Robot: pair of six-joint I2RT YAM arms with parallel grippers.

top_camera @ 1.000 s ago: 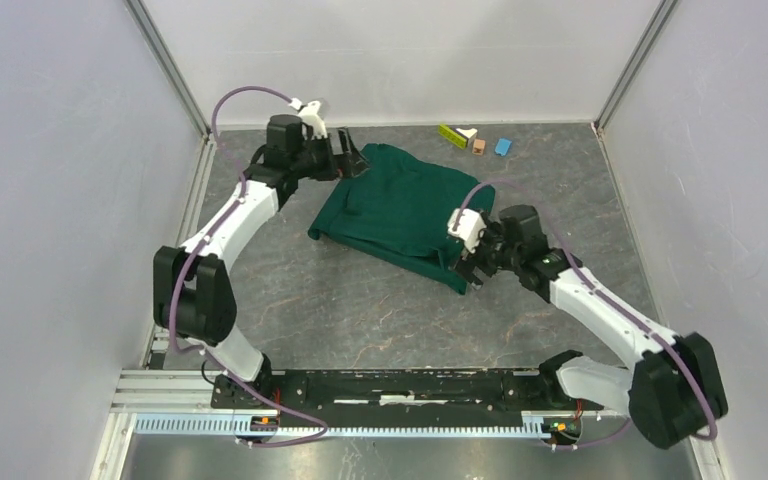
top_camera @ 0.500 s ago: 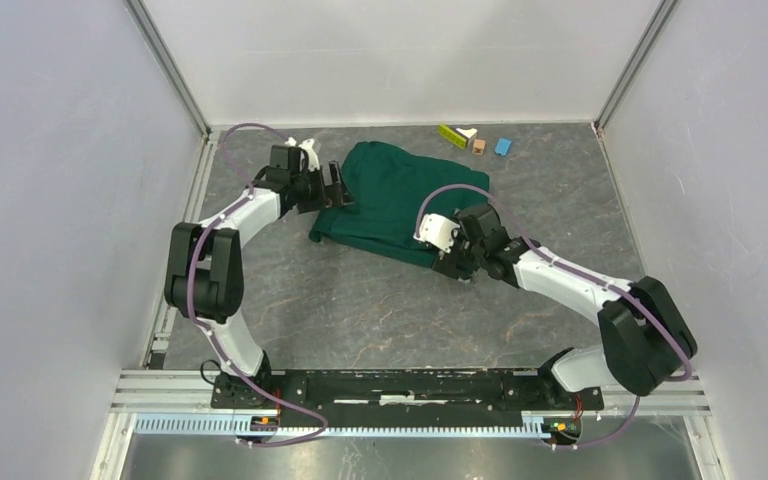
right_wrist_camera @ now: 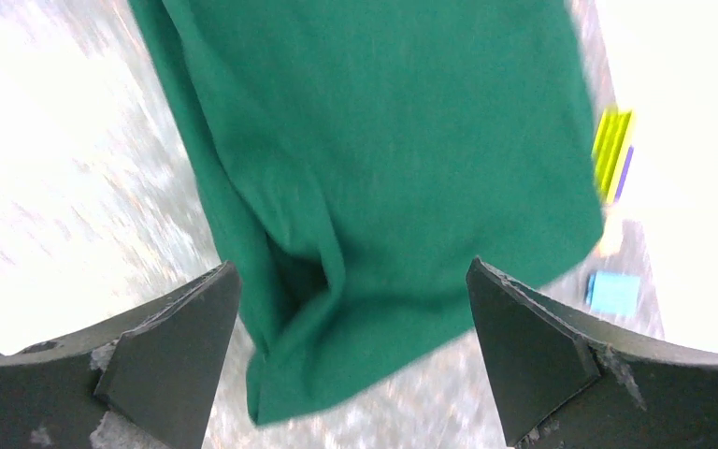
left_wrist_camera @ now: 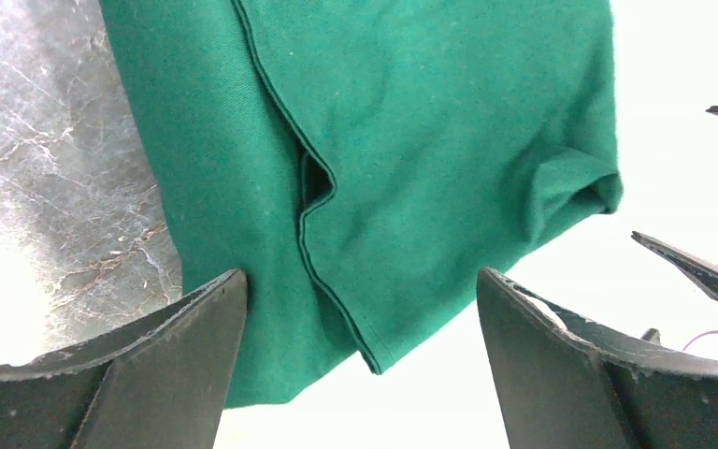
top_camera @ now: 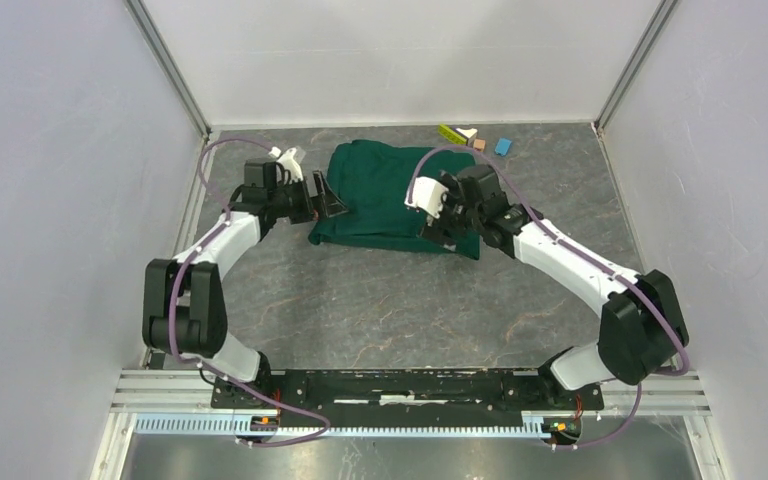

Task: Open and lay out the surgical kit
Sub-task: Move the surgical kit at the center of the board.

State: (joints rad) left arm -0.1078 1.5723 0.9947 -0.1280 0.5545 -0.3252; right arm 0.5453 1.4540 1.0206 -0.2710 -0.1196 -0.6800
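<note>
Left of the left gripper point(top_camera: 328, 196): bare grey marbled table point(top_camera: 360, 300), then a pale wall. Left gripper itself spread wide, gripping nothing, pointing right at the wrap point(top_camera: 385, 190). In the left wrist view, left gripper point(left_wrist_camera: 360, 281) open across the wrap point(left_wrist_camera: 430, 140), with the left finger point(left_wrist_camera: 178, 365) by the cloth's edge over the table and the right finger point(left_wrist_camera: 561, 365) past a loose folded corner. Contact with the cloth impossible to tell.

Between the two grippers: the wrap, closed and folded into one dark green bundle, lying flat on the table. Long axis roughly across the table, from one gripper toward the other; near edge wider than far edge. Hemmed flap seam running away from the left gripper, along the near side of the cloth. Tray and instruments hidden, if inside.

Over the wrap's near right corner: right gripper point(top_camera: 440, 225), also spread wide and holding nothing, aimed left and away. In the blurred right wrist view, right gripper point(right_wrist_camera: 351, 267) open above the wrap point(right_wrist_camera: 383, 140), a creased corner directly below.

Beyond the right gripper, near the wrap's far right corner: yellow-green block point(top_camera: 450, 133), brown block point(top_camera: 479, 144), blue block point(top_camera: 502, 146), in a short row apart from the cloth.
</note>
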